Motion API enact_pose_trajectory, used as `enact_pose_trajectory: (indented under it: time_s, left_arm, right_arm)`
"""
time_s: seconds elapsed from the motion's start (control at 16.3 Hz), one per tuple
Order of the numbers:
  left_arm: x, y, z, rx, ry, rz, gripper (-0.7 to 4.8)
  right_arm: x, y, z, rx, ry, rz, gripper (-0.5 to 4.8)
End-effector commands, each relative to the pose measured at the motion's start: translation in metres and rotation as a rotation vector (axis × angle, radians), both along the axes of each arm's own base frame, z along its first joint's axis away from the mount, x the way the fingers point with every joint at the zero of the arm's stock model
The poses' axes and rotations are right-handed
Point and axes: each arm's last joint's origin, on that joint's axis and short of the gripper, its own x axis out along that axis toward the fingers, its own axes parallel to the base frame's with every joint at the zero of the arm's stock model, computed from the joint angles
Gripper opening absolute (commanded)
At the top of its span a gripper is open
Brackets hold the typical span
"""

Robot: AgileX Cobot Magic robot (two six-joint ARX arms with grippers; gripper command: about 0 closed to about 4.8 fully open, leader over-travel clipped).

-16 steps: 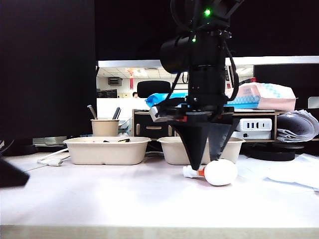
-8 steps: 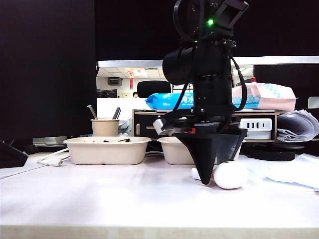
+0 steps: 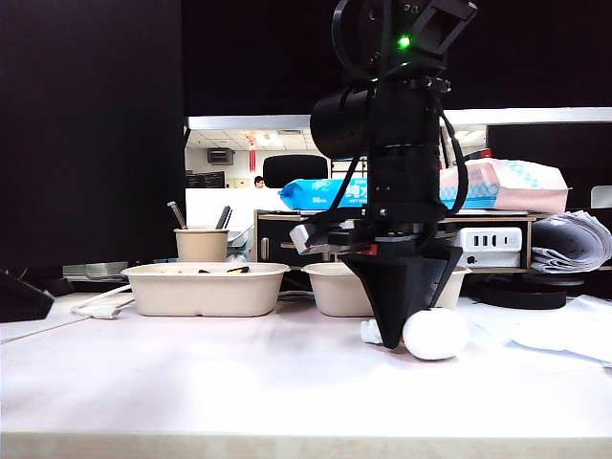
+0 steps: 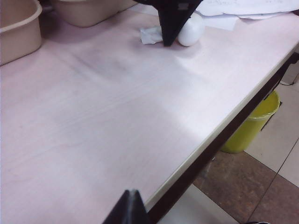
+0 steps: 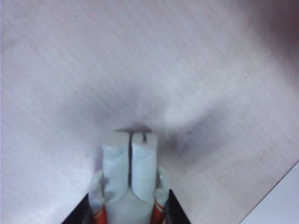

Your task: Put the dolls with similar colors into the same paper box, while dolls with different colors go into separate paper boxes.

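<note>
Exterior: my right gripper [image 3: 409, 335] stands on the table, jaws around the round white doll [image 3: 436, 334], in front of 2 paper boxes [image 3: 206, 289].
Left wrist: my left gripper [image 4: 128, 209] hangs off aside, its opening unclear.
Right wrist: fingers [image 5: 89, 210] flank the doll, narrowing; grip unconfirmed.
Next: finish pinching, lift.

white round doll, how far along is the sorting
Done: unclear; the paper boxes' contents are mostly hidden. In hand: the right gripper stands on the table, fingers either side of the round white doll, which is not lifted. Left: boxing it. The left gripper waits at the table's edge.
</note>
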Motion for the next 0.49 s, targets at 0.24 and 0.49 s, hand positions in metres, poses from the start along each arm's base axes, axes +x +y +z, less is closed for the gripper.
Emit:
enact_pose_trajectory:
  time_s: [0.24,0.49]
  left_arm:
    - [0.004,0.006,0.008,-0.061,-0.063,0.064,-0.05]
    - [0.006,0.014,0.015,-0.110,-0.122,0.136,-0.05]
  right_arm:
    - [0.004,0.003,0.021,0.084,-0.087,-0.027,1.07]
    - [0.028,-0.004,0.058,0.183,-0.256,-0.078,1.07]
